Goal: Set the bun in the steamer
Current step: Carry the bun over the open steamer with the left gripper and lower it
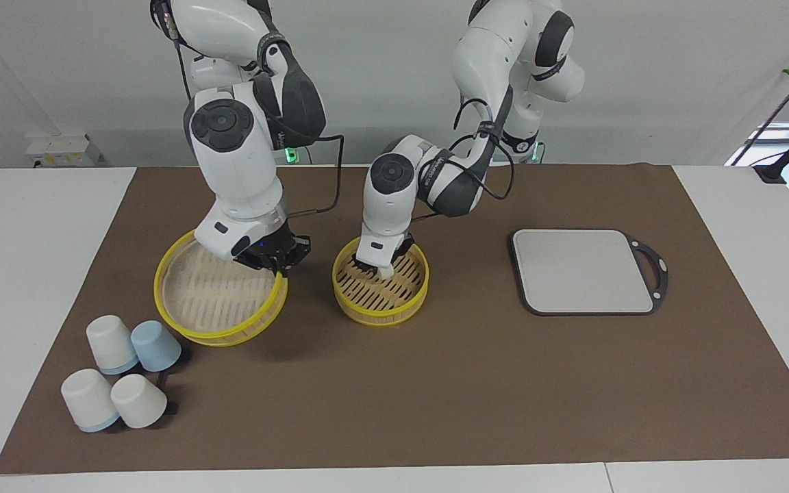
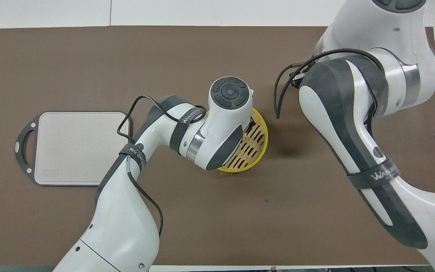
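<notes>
The steamer basket, round with a yellow rim and slatted bottom, stands mid-table; part of it shows in the overhead view under the left arm. My left gripper reaches down into the basket and is part open over the small pale bun, low over the slats. My right gripper is shut on the rim of the steamer lid and holds it tilted beside the basket, toward the right arm's end of the table. In the overhead view both grippers, the bun and the lid are hidden by the arms.
A grey rectangular board with a dark handle lies toward the left arm's end of the table, also in the overhead view. Several upturned cups stand farther from the robots than the lid, on the brown mat.
</notes>
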Robot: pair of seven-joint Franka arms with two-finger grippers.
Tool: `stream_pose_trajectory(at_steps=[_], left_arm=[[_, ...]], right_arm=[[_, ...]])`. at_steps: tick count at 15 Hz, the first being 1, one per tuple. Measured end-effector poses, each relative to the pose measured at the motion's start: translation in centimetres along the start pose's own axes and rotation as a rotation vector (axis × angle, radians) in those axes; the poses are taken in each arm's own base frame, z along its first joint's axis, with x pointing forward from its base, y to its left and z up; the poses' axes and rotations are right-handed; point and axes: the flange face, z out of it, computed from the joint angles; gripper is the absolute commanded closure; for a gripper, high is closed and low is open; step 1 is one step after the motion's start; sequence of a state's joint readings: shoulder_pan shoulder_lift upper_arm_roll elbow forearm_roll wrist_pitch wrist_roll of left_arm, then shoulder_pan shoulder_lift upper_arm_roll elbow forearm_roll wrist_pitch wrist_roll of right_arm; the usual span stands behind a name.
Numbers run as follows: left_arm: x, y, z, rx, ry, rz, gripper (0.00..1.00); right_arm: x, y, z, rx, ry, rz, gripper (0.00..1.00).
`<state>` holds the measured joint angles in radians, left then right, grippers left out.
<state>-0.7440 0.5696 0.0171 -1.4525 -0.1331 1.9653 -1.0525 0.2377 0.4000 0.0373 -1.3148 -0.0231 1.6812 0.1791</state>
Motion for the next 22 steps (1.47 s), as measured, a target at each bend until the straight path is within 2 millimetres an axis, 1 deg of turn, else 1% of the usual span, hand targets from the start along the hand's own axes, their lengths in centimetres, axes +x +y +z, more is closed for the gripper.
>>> stream_pose_trajectory(at_steps=[2,5,6,7,8,9,10,13,15,16,17,18,19,20,22], left_arm=[[0.2,-0.3,0.9,0.004,0.009,-0.001,0.59],[0.4,-0.3,0.9,-0.003,0.016,-0.003,0.58],[0.5,-0.3,0.9,-0.009,0.02,-0.003,0.53],[0.5,-0.3,0.9,-0.012,0.022,-0.004,0.46],[0.5,-0.3,0.9,-0.012,0.022,-0.004,0.43],[0.6,-0.3,1.0,-0.012,0.022,-0.004,0.27],[0.6,-0.4,1.2,-0.013,0.023,-0.005,0.0],[0.8,-0.4,1.2,-0.019,0.027,-0.008,0.0],[1.2,-0.6,0.4,-0.028,0.035,-0.016,0.0],[1.6,-0.7,-0.3,-0.035,0.042,-0.023,0.0],[2.1,-0.9,-1.4,-0.047,0.051,-0.032,0.0],[2.7,-1.5,-3.0,-0.059,0.057,-0.044,0.0],[3.5,-2.4,-4.9,-0.064,0.059,-0.061,0.0],[4.3,-3.7,-7.0,-0.065,0.057,-0.082,0.0],[6.6,-7.4,-11.6,-0.068,0.052,-0.137,0.0]], right_arm=[[0.2,0.0,0.1,0.003,0.015,0.016,1.0],[0.1,-0.1,0.9,0.009,0.046,0.025,1.0],[0.0,-0.2,1.1,0.01,0.052,0.025,1.0],[-0.2,-0.2,1.2,0.01,0.055,0.024,1.0],[-0.4,-0.2,1.3,0.01,0.057,0.023,1.0],[-0.5,-0.2,1.3,0.008,0.059,0.022,1.0],[-0.6,-0.2,1.2,0.006,0.06,0.021,1.0],[-0.7,-0.3,1.2,0.004,0.063,0.018,1.0],[-0.6,-0.4,1.1,0.007,0.076,0.018,1.0],[-0.6,-0.4,1.1,0.008,0.08,0.02,1.0],[-0.5,-0.4,1.0,0.009,0.086,0.022,1.0],[-0.5,-0.4,1.0,0.01,0.092,0.023,1.0],[-0.4,-0.5,1.0,0.011,0.094,0.026,1.0],[-0.4,-0.5,1.0,0.012,0.096,0.035,1.0],[-0.5,-1.4,1.1,0.015,0.104,0.051,1.0]])
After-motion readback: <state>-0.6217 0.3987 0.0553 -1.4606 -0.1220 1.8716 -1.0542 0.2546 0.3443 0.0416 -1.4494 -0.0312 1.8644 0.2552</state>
